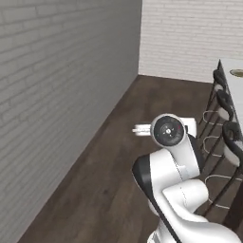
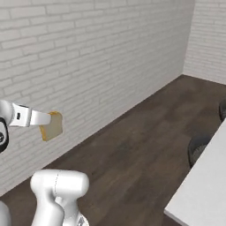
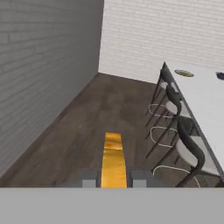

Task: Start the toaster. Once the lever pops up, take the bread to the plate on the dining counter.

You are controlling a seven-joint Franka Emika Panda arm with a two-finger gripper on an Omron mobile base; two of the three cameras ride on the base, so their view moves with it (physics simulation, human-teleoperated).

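My gripper [image 2: 46, 119] is shut on a slice of toasted bread [image 2: 52, 126] and holds it in the air over the dark wood floor, near the white brick wall. In the hand view the bread [image 3: 113, 158] shows edge-on, golden, between the two fingertips [image 3: 89, 179]. The dining counter [image 3: 205, 100] runs along the right with its white-grey top, and the plate [image 3: 184, 73] lies at its far end. From the left base the plate [image 1: 237, 72] sits on the counter [image 1: 232, 88] at the right edge. The toaster is out of view.
Three dark stools [image 3: 175, 103] stand in a row along the counter's near side, also seen from the left base as stools [image 1: 223, 102]. A small dark object [image 3: 220, 75] lies on the counter past the plate. Brick walls close the left and far sides, with open floor [image 1: 118, 156] between.
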